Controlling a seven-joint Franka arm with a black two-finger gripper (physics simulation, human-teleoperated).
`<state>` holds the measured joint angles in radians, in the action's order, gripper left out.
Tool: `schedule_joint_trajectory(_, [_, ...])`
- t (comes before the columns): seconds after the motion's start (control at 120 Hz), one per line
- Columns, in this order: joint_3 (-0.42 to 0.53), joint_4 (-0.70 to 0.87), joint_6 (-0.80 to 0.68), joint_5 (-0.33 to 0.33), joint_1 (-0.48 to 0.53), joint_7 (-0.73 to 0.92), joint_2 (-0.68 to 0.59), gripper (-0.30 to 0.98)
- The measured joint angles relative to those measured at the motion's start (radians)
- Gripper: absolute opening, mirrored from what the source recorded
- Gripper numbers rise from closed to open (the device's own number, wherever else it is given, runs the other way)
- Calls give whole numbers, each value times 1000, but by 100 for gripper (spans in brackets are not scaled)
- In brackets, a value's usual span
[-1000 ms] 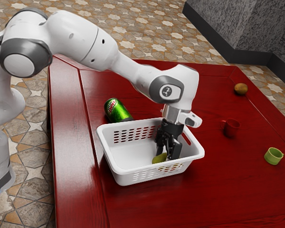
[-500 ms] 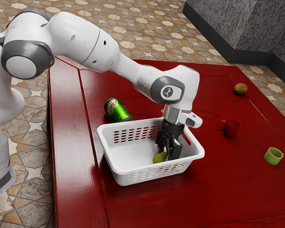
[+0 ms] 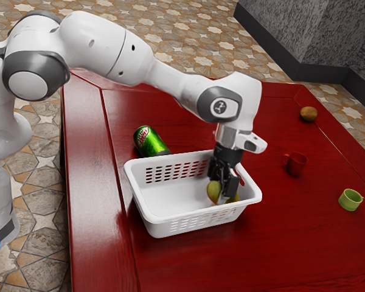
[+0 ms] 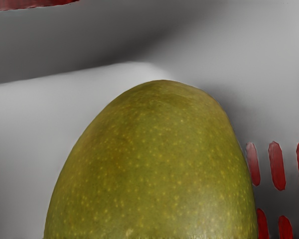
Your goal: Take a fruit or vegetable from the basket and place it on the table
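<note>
I'm seeing the change I've been waiting for: the gripper [image 3: 222, 193] is rising a little inside the basket [image 3: 152, 219], and the yellow-green fruit [image 3: 214, 191] is coming up with it. Half a second ago the fruit was sitting lower, and now it is also tilting more upright. Its moving with my hand is telling me the fingers are pinching it, the nearer one lying across its side; the far contact is staying hidden from me. In the wrist view the fruit's rounded end is looming close under my hand, beside the slotted wall.

So I'm judging the grasp made and the lift just beginning. The fruit is still sitting within the basket, toward the end nearer the tabletop's [image 3: 280, 249] right edge in the exterior view, and I can't tell how far its underside is clearing the floor. Nothing is being set down yet.

Next I'm wanting to keep going straight up until the fruit is passing the basket's rim, then swing out over the tabletop, perhaps toward its near edge, keeping away from the red mug [image 3: 297, 163] and the green cup [image 3: 351, 199] by the right edge. Being smooth and rounded, the fruit is risking a slip or roll, so I'm planning a slow lowering and a late release.
</note>
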<state>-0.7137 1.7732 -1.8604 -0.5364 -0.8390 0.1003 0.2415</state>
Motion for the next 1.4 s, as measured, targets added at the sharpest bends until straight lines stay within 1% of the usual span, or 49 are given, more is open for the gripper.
schedule_joint_trajectory(0.183, [-11, -39, 30, 7, 2, 6, -9, 33])
schedule_joint_trajectory(0.35, [-40, -106, 76, 13, 6, 10, -14, 30])
schedule_joint_trajectory(0.433, [-41, -131, 98, 13, 4, 12, -14, 30])
schedule_joint_trajectory(0.567, [-38, -150, 125, 12, 1, 14, -15, 26])
schedule_joint_trajectory(0.775, [-29, -200, 156, 11, -6, 15, -17, 24])
schedule_joint_trajectory(0.875, [5, -230, 164, 11, -13, 14, -14, 23])
schedule_joint_trajectory(1.017, [96, -283, 175, 18, -17, 7, -1, 24])
schedule_joint_trajectory(1.183, [178, -332, 183, 23, -14, -5, 48, 23])
schedule_joint_trajectory(1.342, [199, -349, 185, 22, -12, -15, 92, 19])
schedule_joint_trajectory(1.375, [200, -349, 184, 21, -13, -18, 95, 23])
schedule_joint_trajectory(1.4, [201, -349, 184, 21, -14, -21, 98, 30])
